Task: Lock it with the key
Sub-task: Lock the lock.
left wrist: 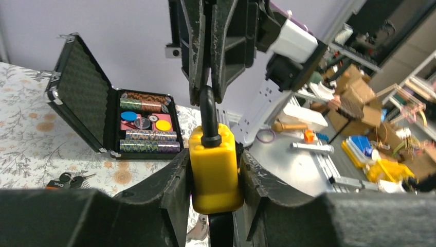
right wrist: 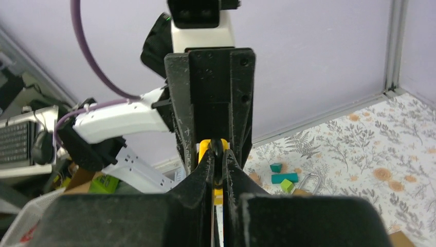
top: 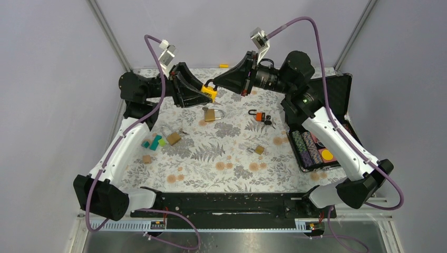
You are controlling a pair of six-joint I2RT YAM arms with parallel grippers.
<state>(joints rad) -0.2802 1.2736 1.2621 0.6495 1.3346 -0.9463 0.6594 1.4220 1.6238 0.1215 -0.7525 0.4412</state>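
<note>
Yellow padlock: body clamped in left gripper, shackle pinched by right gripper, far centre. Closure unconfirmed; locking apparently outstanding.

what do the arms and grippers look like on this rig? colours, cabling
The left arm and right arm match: white shells, black joints and bases. The left gripper and right gripper are black, each with two wedge-shaped fingers. A purple cable loops along each arm to a white wrist camera.
</note>
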